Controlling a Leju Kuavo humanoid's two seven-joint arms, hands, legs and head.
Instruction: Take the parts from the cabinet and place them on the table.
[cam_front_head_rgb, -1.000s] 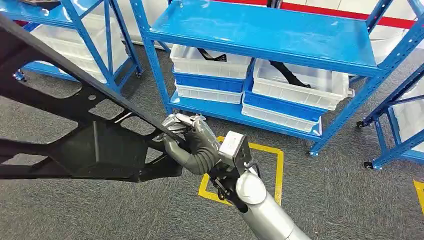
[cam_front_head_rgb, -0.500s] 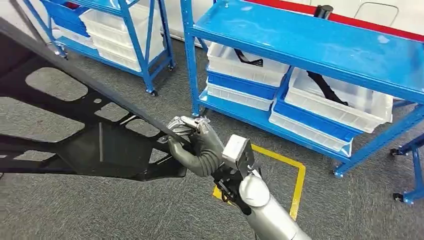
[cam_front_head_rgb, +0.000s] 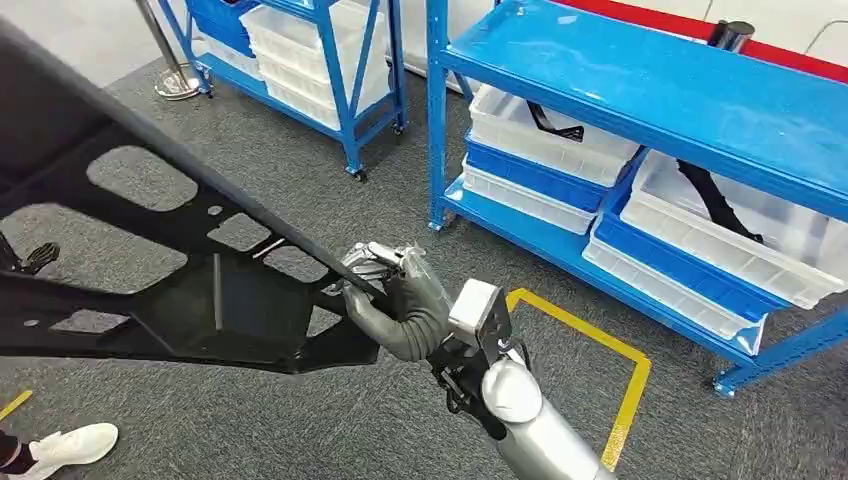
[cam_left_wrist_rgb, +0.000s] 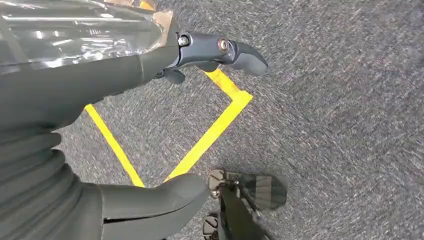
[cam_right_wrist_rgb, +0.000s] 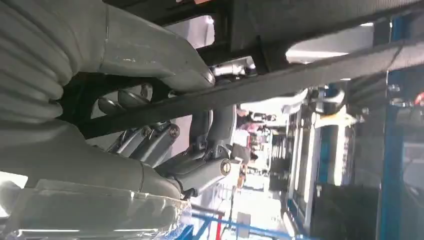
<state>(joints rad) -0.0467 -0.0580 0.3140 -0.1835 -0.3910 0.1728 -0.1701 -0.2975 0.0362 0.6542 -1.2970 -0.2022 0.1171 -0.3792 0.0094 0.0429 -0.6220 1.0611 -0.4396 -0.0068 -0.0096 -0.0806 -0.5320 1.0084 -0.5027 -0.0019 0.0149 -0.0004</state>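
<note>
One black frame part (cam_front_head_rgb: 190, 300) in the right robot hand (cam_front_head_rgb: 395, 295), fingers wrapped around its edge; left robot hand (cam_left_wrist_rgb: 100, 125) spread, empty.

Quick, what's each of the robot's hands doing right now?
Right hand: gripping the edge of the large black frame part.
Left hand: fingers apart over the carpet, holding nothing.

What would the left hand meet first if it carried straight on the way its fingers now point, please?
Probably just the grey carpet, near the yellow floor tape; the left hand holds nothing, though depth is hard to judge.
</note>
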